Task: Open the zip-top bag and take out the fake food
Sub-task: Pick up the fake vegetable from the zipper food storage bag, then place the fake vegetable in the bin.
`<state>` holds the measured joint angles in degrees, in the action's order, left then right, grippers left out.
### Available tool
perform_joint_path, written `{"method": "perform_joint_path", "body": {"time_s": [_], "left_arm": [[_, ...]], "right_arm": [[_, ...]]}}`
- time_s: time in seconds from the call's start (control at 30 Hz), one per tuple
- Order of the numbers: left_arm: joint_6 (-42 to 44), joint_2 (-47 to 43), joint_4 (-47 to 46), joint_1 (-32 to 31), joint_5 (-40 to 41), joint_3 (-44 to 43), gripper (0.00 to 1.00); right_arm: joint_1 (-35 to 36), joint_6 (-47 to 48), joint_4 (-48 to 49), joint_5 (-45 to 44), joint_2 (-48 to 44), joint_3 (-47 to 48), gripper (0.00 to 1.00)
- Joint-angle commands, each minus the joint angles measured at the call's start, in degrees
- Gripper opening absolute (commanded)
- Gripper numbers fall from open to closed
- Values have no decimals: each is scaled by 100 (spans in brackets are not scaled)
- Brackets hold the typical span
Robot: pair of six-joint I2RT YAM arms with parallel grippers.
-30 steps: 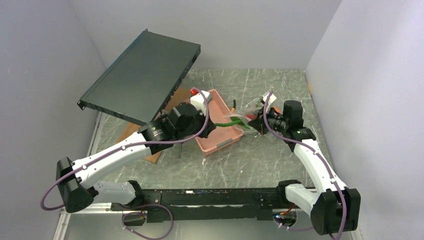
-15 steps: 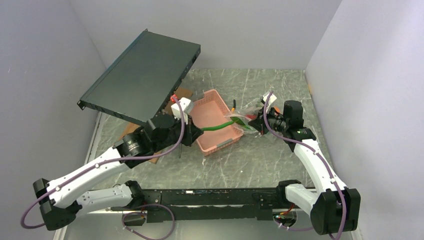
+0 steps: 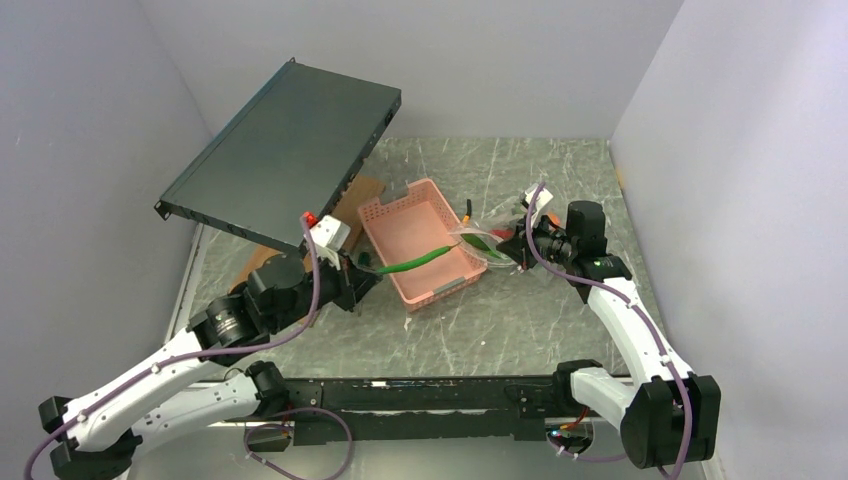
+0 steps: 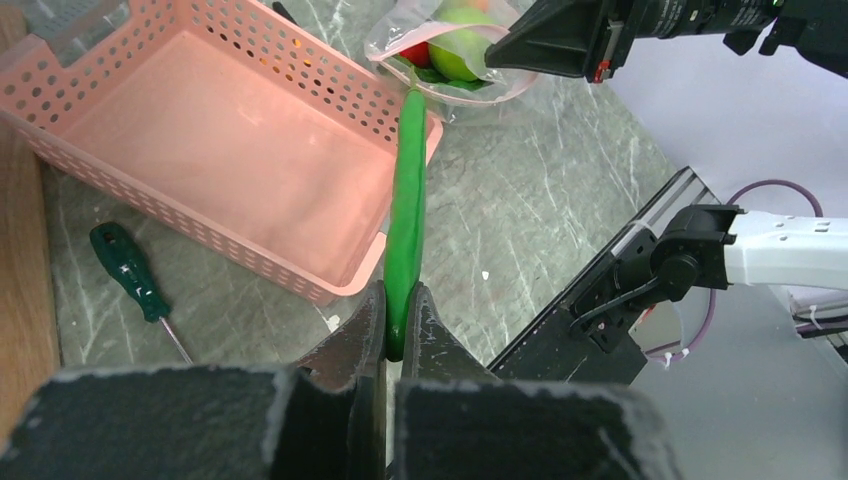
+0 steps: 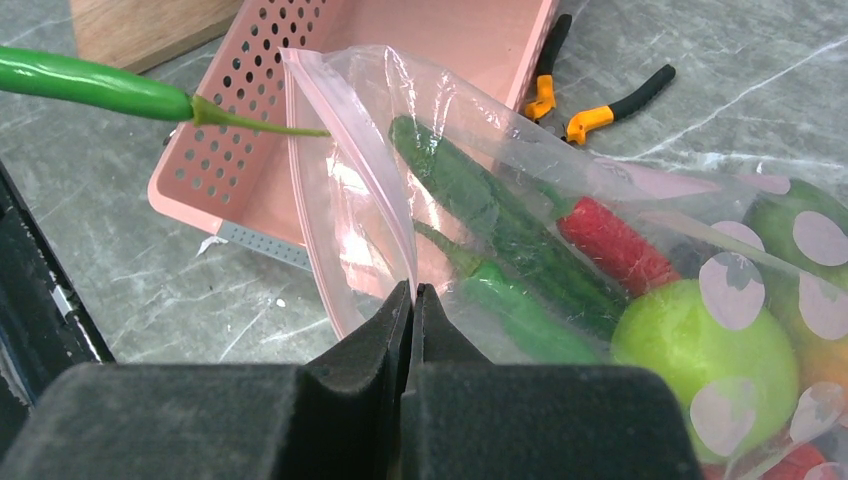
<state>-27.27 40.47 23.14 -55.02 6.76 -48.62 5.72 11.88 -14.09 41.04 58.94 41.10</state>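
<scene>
The clear zip-top bag (image 5: 470, 190) with its pink zip strip (image 5: 345, 150) is open and lies right of the pink basket (image 3: 400, 225). My right gripper (image 5: 412, 292) is shut on the bag's edge. Inside the bag I see green pods (image 5: 500, 230), a red piece (image 5: 610, 245) and a lime-green apple (image 5: 700, 350). My left gripper (image 4: 398, 300) is shut on one end of a long green pod (image 4: 406, 200), held over the basket's near corner; the pod's thin stem reaches the bag's mouth (image 5: 260, 125). In the top view the pod (image 3: 415, 262) spans from the left gripper (image 3: 362, 268) toward the bag (image 3: 490, 240).
A green-handled screwdriver (image 4: 130, 285) lies on the table left of the basket. Orange-and-black pliers (image 5: 590, 105) lie behind the bag. A dark flat metal case (image 3: 285, 150) leans at the back left over a wooden board (image 3: 270, 265). White walls close in on three sides.
My left arm has pulled back to the left and toward the near edge, drawing the long green pod out of the bag across the basket. The right gripper and bag have stayed put.
</scene>
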Motion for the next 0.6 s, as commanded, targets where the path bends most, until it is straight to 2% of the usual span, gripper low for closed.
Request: {"method": "perform_joint_path", "body": {"time_s": [0.0,0.33,0.57], "left_arm": [[-113,-333,-34,-30,257,147,0],[-288,-996,32,-26,644,506,0],[-434,-854,14,-28,899,517,0]], "right_arm": [[-29,117,11,72,7,188,0],[-29,148,-15,95,45,207,0],[-29,161,-23,97,60,205,0]]}}
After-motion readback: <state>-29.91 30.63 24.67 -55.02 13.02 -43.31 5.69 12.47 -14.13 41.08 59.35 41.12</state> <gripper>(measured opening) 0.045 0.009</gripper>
